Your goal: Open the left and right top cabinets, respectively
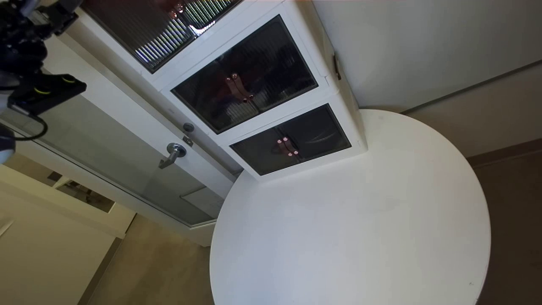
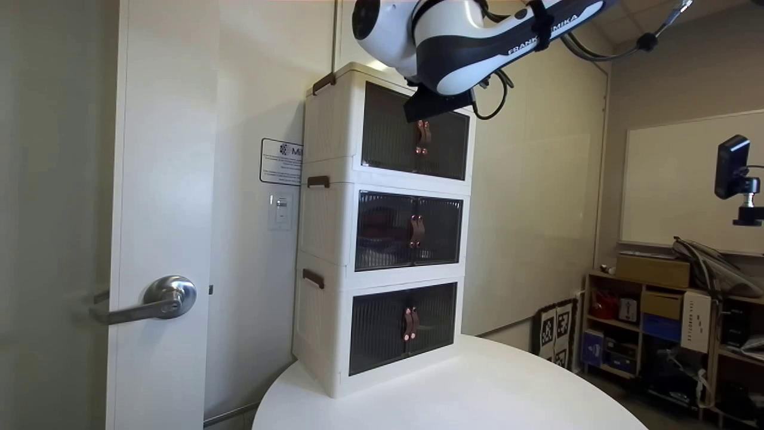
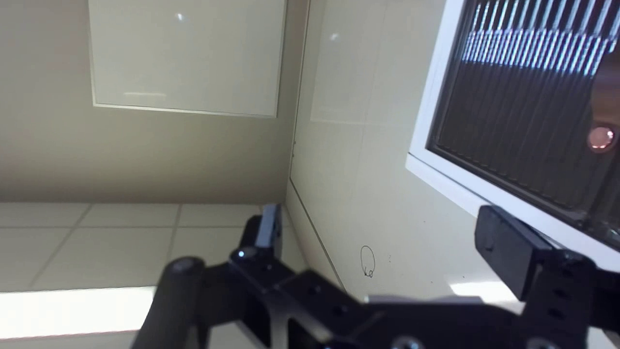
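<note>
The top cabinets are the paired ribbed doors of the upper white unit. The left door [image 2: 387, 143] and right door [image 2: 450, 146] are both shut, with brown strap handles [image 2: 423, 137] at the seam. The left door [image 1: 127, 25] and right door [image 1: 207, 10] also show in an exterior view, cut by its top edge. In the wrist view the right door [image 3: 523, 121] and a copper handle rivet [image 3: 600, 139] lie at the right. My gripper [image 3: 387, 235] is open and empty, one finger close to the unit's white frame. Its fingers are hidden in an exterior view behind the wrist.
Two lower units with shut dark doors, the middle doors [image 2: 409, 232] and bottom doors [image 2: 403, 328], stand on a round white table [image 1: 360, 228]. A wall [image 2: 525, 179] rises behind. A room door with a lever handle [image 2: 164, 301] stands at the left.
</note>
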